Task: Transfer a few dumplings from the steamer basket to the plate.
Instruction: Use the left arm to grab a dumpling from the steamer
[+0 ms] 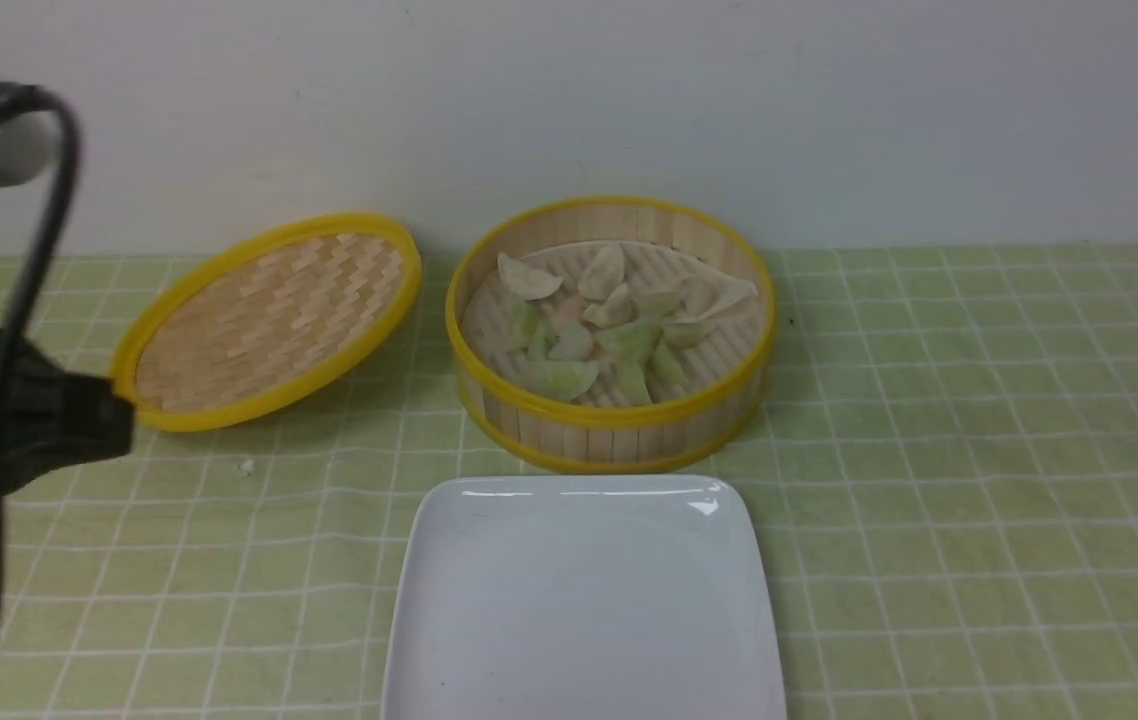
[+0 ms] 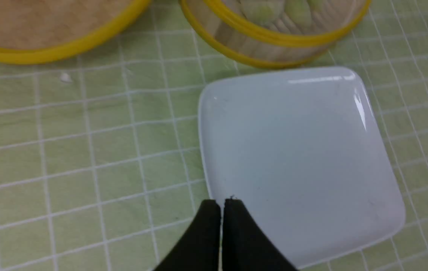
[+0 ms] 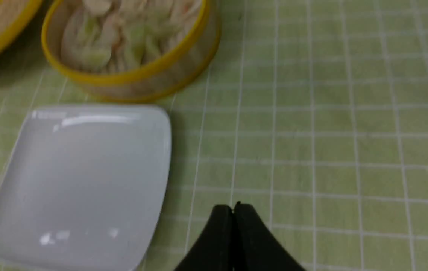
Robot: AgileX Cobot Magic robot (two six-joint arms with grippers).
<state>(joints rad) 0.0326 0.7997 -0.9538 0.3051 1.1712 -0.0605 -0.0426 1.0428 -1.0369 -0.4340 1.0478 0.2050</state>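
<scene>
Bench: green cloth with white grid lines (image 1: 939, 480), meeting a plain pale wall (image 1: 569, 100) at twelve o'clock.
Basket: the steamer basket (image 1: 619, 445) sits at twelve o'clock of the plate (image 1: 584, 600), just beside it; I judge that keeps each carry short.
Dumplings: the dumplings (image 1: 561, 378) lie piled inside the basket, some overlapping; the plate shows none, so I take the transfer as unstarted.
Lid: the woven lid (image 1: 269, 320) lies tilted at about ten o'clock of the plate, beside the basket, presumably put aside so I can reach in.
Left jaws: my left jaws (image 2: 222, 203) are closed, with nothing gripped.
Right jaws: my right jaws (image 3: 232, 209) are closed and empty too, aimed at the bench.
Next: I would open one pair over an outlying dumpling; the soft-looking wrappers probably need a light squeeze, and neighbours could cling.
</scene>
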